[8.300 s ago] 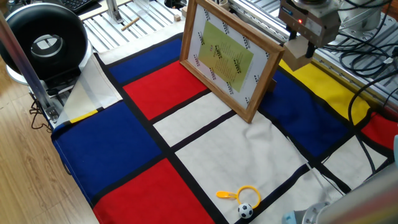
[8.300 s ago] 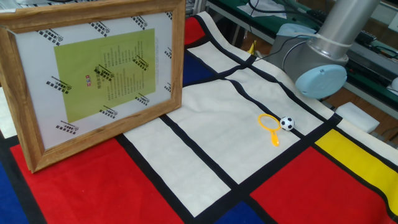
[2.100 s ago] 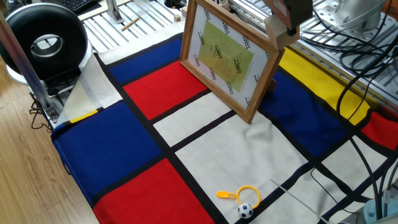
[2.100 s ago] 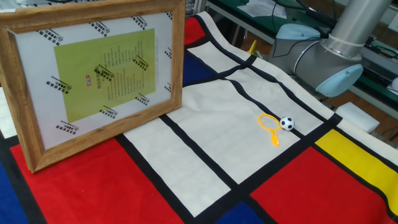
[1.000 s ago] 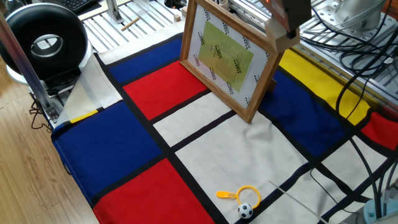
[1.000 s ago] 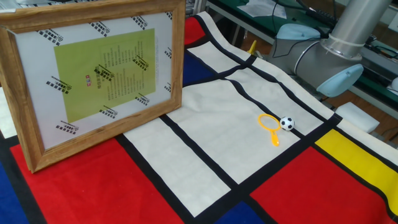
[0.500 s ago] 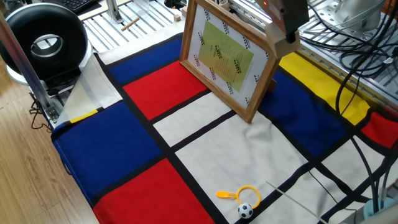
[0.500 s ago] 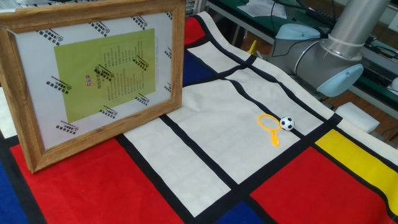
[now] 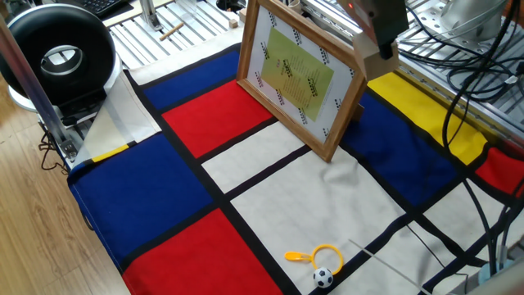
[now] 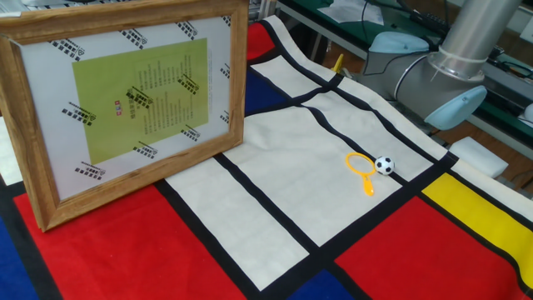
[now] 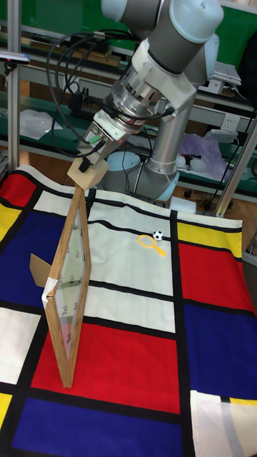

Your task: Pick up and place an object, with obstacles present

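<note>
One cloth [image 9: 270, 188], red-blue-white-yellow blocks, covers table; hand [image 11: 91, 166] clenched around cube [image 11: 88, 173].

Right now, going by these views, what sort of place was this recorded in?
Probably a robotics lab or workshop: a UR5 arm works over a table covered by a colour-block cloth, with aluminium framing and loose cables behind it and equipment shelves beyond.

On the colour-block cloth [image 9: 188, 176] we see a yellow ring [image 9: 323, 255] touching a tiny football [image 9: 323, 278] on a white panel. Off the cloth's far corner we see a round black device [image 9: 57, 53] beside a bare wooden floor [image 9: 37, 229]
</note>
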You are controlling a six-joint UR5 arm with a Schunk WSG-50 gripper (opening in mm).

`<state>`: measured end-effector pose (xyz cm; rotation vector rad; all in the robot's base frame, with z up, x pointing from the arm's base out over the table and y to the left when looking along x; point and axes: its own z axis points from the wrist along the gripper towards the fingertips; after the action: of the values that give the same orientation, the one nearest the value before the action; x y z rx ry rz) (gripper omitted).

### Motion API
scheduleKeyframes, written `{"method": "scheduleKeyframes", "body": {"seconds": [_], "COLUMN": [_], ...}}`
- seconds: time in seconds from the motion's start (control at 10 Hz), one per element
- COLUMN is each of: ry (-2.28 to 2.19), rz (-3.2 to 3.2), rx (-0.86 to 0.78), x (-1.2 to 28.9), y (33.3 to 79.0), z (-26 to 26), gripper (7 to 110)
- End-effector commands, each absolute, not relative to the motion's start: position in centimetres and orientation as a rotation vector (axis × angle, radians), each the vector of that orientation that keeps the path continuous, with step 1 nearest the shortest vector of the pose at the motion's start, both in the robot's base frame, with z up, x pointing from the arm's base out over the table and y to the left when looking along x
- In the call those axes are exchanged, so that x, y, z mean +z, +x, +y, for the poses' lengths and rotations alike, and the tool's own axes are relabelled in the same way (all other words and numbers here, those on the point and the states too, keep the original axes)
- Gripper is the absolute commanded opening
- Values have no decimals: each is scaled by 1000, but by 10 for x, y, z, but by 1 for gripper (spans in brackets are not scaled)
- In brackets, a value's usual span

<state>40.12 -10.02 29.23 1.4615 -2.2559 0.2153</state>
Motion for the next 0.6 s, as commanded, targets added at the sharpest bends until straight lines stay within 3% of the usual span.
{"method": "scheduleKeyframes", "body": {"seconds": [0.0, 0.5], "ry": [1440, 1370], "rz": [-2274, -2312], "rx": [168, 70], "x": [291, 289], "y": [400, 394], "z": [-93, -80], "gripper": [7, 7]}}
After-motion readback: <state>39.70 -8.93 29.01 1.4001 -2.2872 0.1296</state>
